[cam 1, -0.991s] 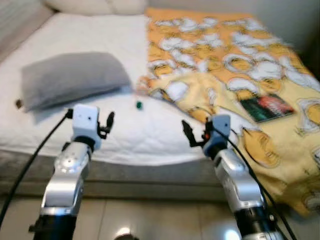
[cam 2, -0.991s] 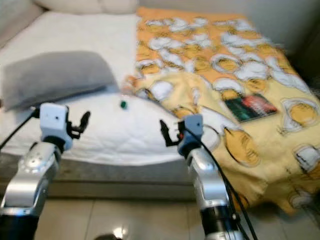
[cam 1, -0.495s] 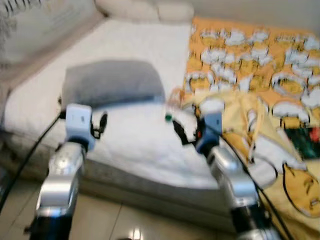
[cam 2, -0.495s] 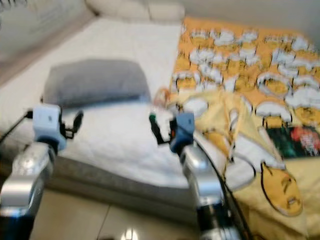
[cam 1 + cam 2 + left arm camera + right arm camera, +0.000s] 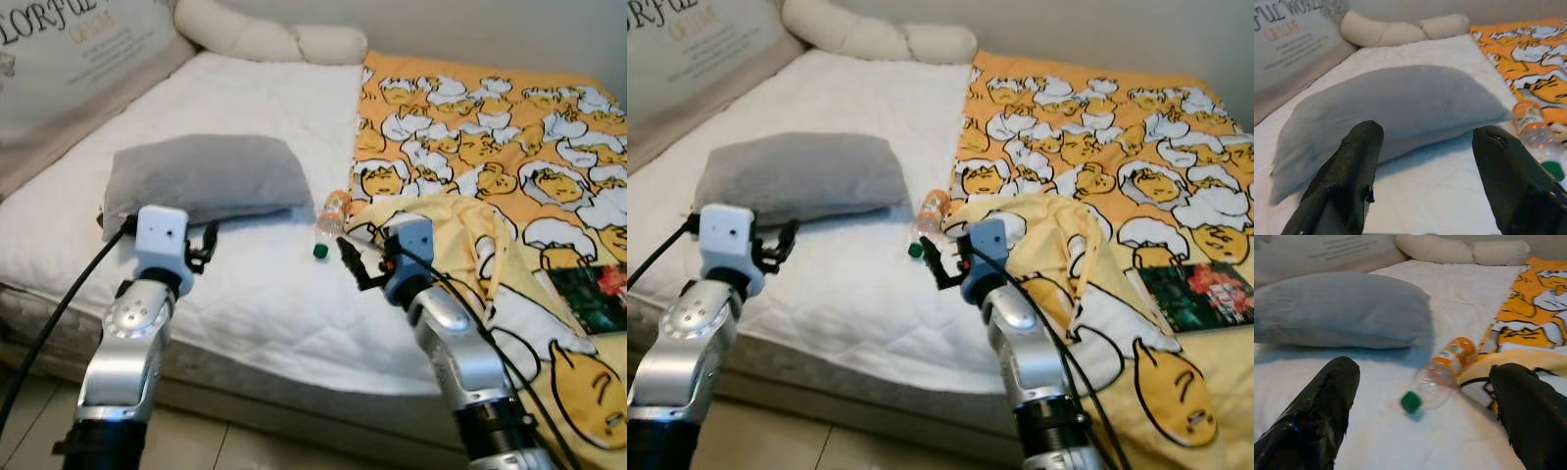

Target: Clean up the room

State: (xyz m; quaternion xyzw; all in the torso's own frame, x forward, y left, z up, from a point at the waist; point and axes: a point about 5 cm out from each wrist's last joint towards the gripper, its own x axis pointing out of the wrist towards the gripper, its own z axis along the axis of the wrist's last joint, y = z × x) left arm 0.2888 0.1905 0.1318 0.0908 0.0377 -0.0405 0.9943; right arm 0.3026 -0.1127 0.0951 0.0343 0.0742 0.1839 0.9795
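The view has swung left and sharpened, revealing a plastic bottle [image 5: 328, 221] beside the blanket [image 5: 490, 176].

Even soft indoor light, head views sharp; wrist views slightly soft, fingertips blurred, faint shadows

**Right wrist view: bottle on the bed**

Between the spread black fingers [image 5: 1317, 416] of the right gripper [image 5: 1425, 421], a clear bottle [image 5: 1442, 372] with green cap [image 5: 1410, 402] and orange label lies on the white sheet [image 5: 1459, 284], beside the grey pillow [image 5: 1337, 308], touching the yellow blanket [image 5: 1528, 333].
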